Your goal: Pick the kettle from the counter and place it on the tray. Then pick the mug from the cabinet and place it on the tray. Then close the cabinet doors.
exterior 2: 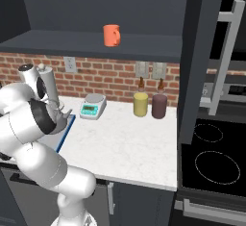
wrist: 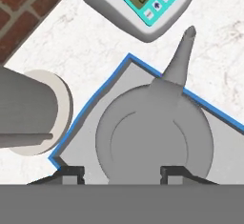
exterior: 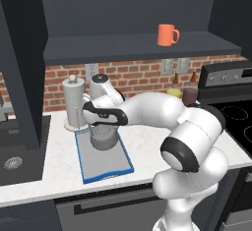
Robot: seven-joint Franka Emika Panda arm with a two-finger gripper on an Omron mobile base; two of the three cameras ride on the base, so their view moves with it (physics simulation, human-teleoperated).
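A: The arm (exterior: pixel 187 127) — what does it look like?
B: Glossy white, thick rounded segments, with dark grey to black bands at the joints.
A: And the hand?
B: A white body with a black collar — and the gripper (wrist: pixel 122 173) ends in two small dark, blocky finger tips (wrist: pixel 71 172).

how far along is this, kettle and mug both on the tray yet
Kettle sits on the tray, done. The gripper is above it, jaws parted either side, letting go. The mug is on the cabinet shelf, and the door is open: both left.
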